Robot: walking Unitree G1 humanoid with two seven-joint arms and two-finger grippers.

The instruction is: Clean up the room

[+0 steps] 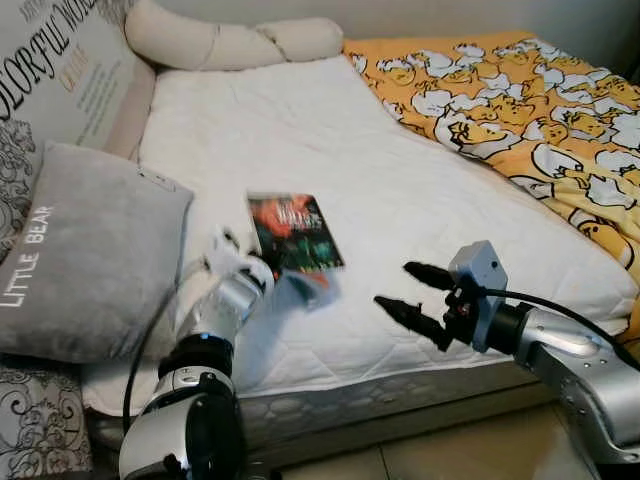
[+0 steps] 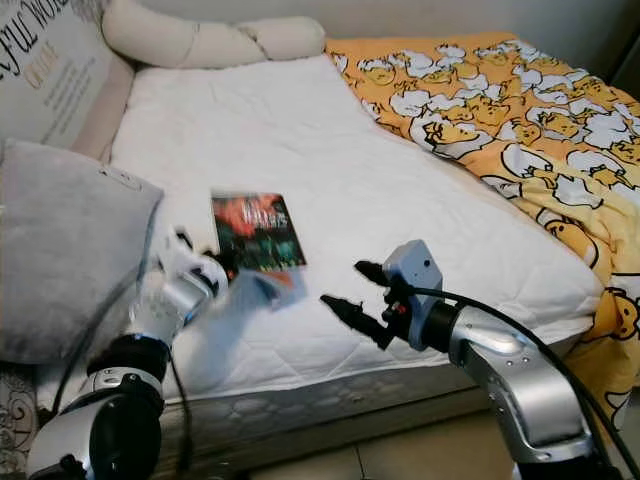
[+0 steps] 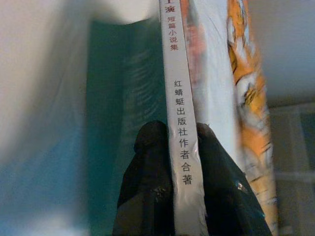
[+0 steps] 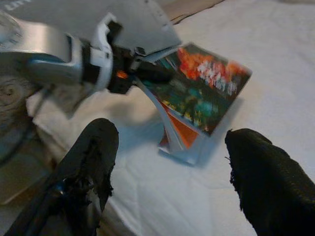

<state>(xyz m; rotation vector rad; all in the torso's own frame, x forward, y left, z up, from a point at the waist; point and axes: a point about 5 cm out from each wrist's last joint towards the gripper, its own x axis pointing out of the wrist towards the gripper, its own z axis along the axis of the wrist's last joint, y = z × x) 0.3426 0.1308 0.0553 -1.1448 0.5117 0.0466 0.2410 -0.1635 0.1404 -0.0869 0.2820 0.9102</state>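
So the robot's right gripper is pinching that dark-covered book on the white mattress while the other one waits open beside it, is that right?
Not quite: the left gripper is the one pinching the book. The left wrist view shows its fingers closed on the spine. The right gripper is the one waiting open beside it, over the white mattress.

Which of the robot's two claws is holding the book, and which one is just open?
The left claw is shut on the dark-covered book. The right claw hovers open over the white mattress, holding nothing.
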